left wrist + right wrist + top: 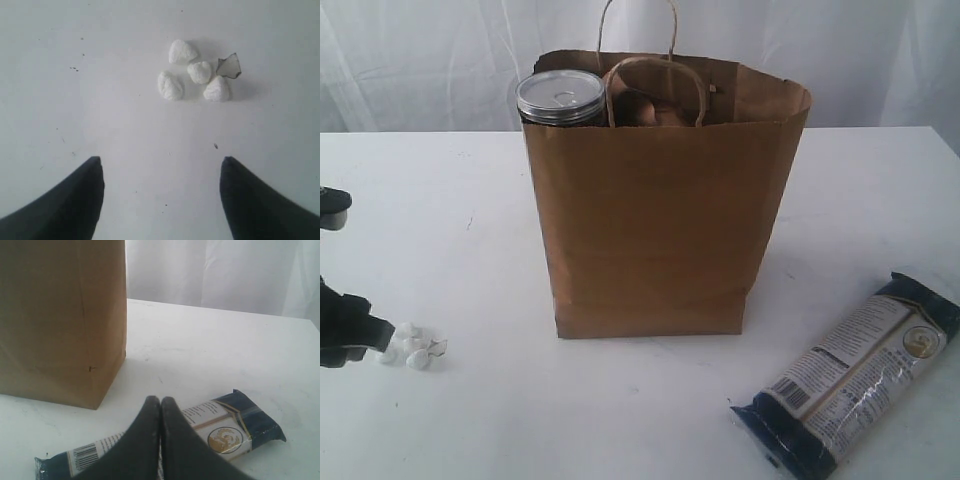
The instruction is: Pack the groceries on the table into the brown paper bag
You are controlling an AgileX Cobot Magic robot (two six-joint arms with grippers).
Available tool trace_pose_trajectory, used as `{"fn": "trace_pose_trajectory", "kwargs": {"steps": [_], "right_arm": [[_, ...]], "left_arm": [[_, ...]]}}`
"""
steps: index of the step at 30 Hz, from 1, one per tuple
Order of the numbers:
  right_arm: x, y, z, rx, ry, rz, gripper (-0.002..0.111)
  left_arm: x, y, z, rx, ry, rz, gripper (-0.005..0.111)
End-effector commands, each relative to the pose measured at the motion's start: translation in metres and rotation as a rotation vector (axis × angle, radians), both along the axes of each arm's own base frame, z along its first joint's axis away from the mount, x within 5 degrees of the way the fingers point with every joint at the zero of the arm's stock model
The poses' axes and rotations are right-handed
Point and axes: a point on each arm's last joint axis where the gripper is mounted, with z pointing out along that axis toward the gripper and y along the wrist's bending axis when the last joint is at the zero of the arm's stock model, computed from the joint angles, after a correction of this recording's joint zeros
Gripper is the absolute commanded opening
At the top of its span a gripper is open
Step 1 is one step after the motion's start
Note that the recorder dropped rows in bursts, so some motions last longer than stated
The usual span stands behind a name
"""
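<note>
"Brown paper bag (650,220): state position," says the first technician.

"Upright on the white table (470,200), near the middle, mouth open, with two twisted loop handles (655,61) raised at the top. A silver pull-tab can (560,97) stands inside against the left wall, and its lid shows above the front rim. Other brown contents show beside it. They cannot be identified."

"Items outside the bag?"

"Several. The long dark-blue packet (850,385) lies flat on the table, to the right of the bag and nearer the camera. It is set at a diagonal and is apart from the bag. Separately, a cluster of small white lumps (192,75) lies at the left, well apart from the bag. A small clear shard (229,66) is just beside one lump."

"Left gripper (161,160)?"

"Jaws spread wide, nothing between them. It sits low over bare table, near the lumps. The left wrist view shows a gap between the two."

"Right gripper (160,402)?"

"Fingertips pressed together, nothing clamped. In the right wrist view it stands in front of the middle of the packet. Contact with the packet cannot be determined. The bag's lower corner stands near, on the table beyond the packet."
</note>
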Motion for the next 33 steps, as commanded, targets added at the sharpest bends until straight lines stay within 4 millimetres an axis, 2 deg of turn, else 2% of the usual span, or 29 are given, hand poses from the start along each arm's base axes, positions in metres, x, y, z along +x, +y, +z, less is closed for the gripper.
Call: {"fn": "trace_pose_trajectory", "kwargs": {"steps": [1, 15, 19, 27, 33], "right_arm": [[0.0, -0.001, -0.001, 0.002, 0.0, -0.01, 0.0], [0.0, -0.001, -0.001, 0.002, 0.0, -0.01, 0.0], [0.0, -0.001, -0.001, 0.002, 0.0, -0.01, 0.0], [0.0, -0.001, -0.001, 0.002, 0.0, -0.01, 0.0], [0.0, -0.001, -0.001, 0.002, 0.0, -0.01, 0.0]], "left_arm": [[0.008, -0.002, -0.01, 0.011, 0.021, 0.003, 0.069], [0.031, -0.008, -0.042, 0.066, 0.03, -0.001, 0.069], [0.036, -0.003, -0.045, 0.113, 0.002, 0.03, 0.069], [0.045, 0.006, -0.051, 0.086, -0.006, 0.075, 0.069], [0.049, 0.004, -0.059, 0.067, 0.003, 0.077, 0.069]]}}
